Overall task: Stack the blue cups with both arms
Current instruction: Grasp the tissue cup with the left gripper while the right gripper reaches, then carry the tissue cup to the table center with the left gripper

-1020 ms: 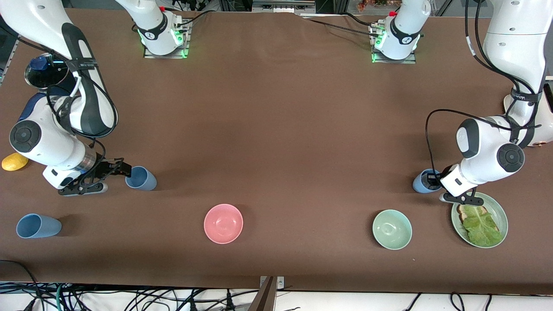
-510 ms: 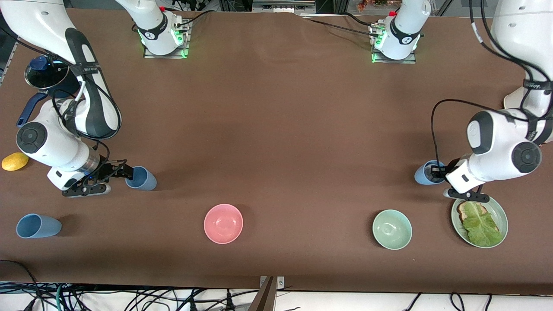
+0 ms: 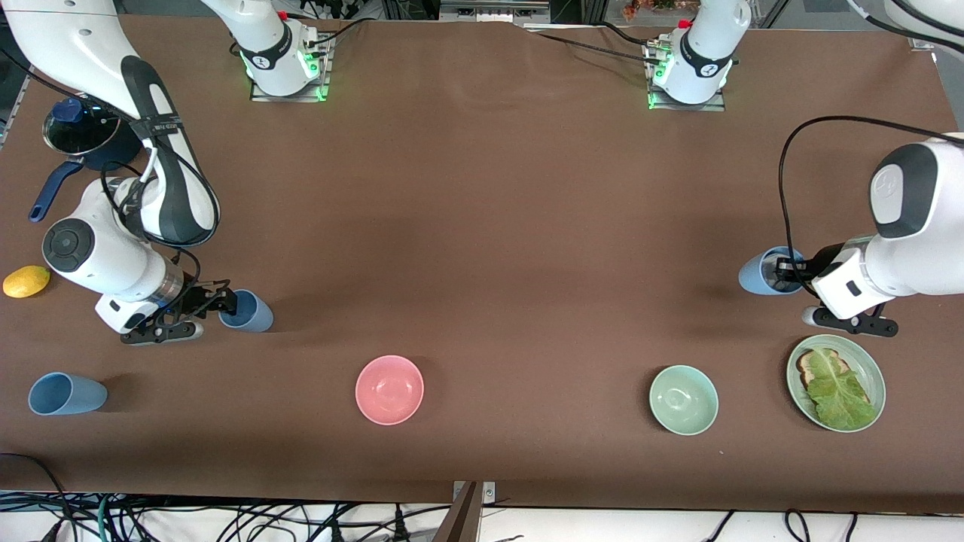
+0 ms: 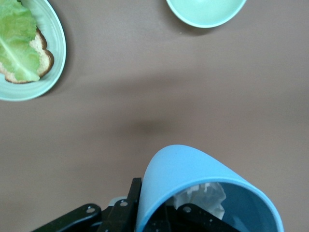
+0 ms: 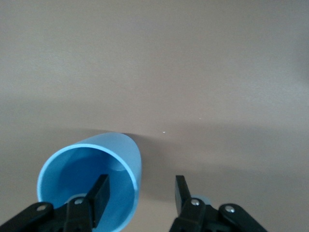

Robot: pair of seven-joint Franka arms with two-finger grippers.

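There are three light-blue cups. My left gripper (image 3: 787, 269) is shut on the rim of one blue cup (image 3: 759, 272) and holds it above the table, over the spot beside the plate. In the left wrist view the cup (image 4: 193, 169) fills the lower part, its wall between the fingers of the gripper (image 4: 161, 208). My right gripper (image 3: 226, 302) is open at a second blue cup (image 3: 248, 311) on the table. In the right wrist view the gripper (image 5: 140, 191) has one finger inside this cup (image 5: 91, 176) and the other outside. A third blue cup (image 3: 66, 394) sits alone near the right arm's end.
A pink bowl (image 3: 389, 389) and a mint-green bowl (image 3: 683, 399) sit nearer the camera. A green plate (image 3: 874, 376) holds toast and lettuce. A lemon (image 3: 26, 281) and a dark-blue lidded pot (image 3: 79, 128) lie at the right arm's end.
My left gripper has lifted its blue cup off the table and carried it up and toward the bases. My right gripper has edged closer onto the second cup's rim.
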